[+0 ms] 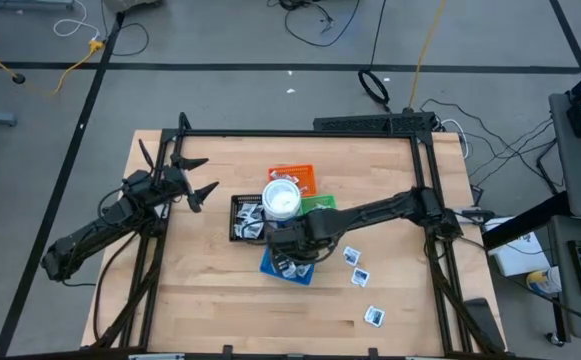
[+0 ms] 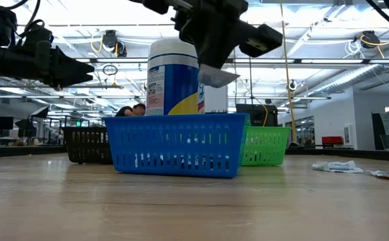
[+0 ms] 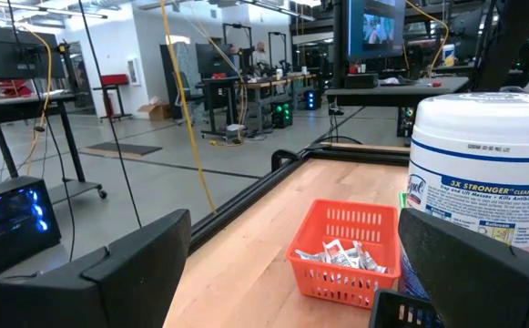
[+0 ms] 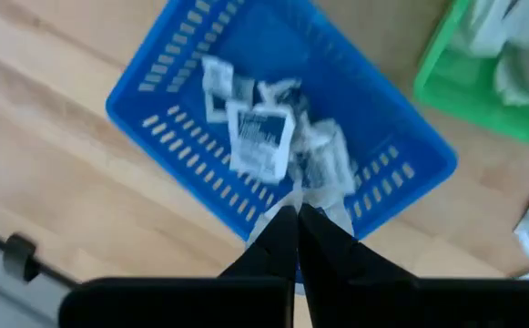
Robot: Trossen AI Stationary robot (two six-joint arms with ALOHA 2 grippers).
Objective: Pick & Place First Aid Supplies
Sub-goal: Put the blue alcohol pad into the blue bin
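Hovering above the blue tray point(image 4: 200, 82), your right gripper point(image 4: 298, 219) has its fingers pinched together on a white packet point(image 4: 262, 141). The packet hangs flat side toward the wrist camera, its long axis running crosswise to the fingers. More packets point(image 4: 314, 159) lie jumbled inside the blue tray, and three loose packets point(image 1: 360, 275) rest on the table point(image 1: 200, 290) to its right. Your left gripper point(image 1: 192, 178) waits spread open near the table's left edge, empty.
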